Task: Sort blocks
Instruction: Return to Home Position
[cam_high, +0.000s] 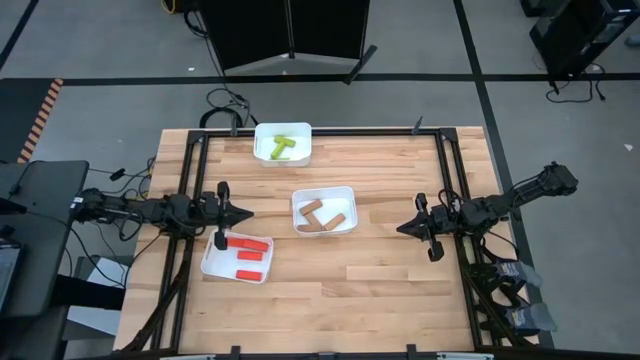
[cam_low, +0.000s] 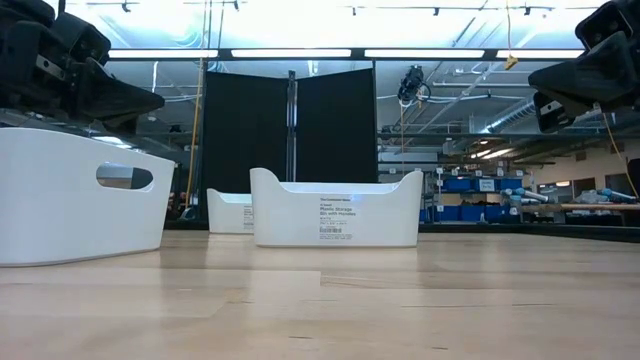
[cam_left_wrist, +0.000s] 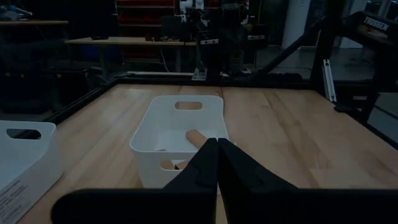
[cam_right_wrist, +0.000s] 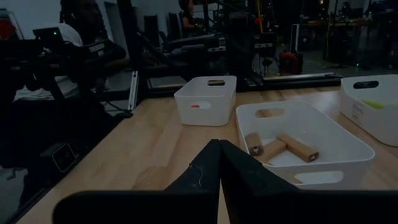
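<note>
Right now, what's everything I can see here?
table: one, pale wood, black-framed
white bins: three, white, on the table
green blocks: at least two, yellow-green, back-edge bin
brown blocks: at least three, tan, middle bin
red blocks: four, red, front-left bin
black screen: one, black, behind the table
left gripper: one, dark, jaws shut, by the red blocks' bin
right gripper: one, dark, jaws shut, right of the middle bin

The wooden table (cam_high: 400, 290) carries three white bins: the centre bin (cam_high: 324, 190), a second bin (cam_high: 283, 125) well beyond it toward the far edge, and a third bin (cam_high: 218, 263) just near-left of it.
</note>
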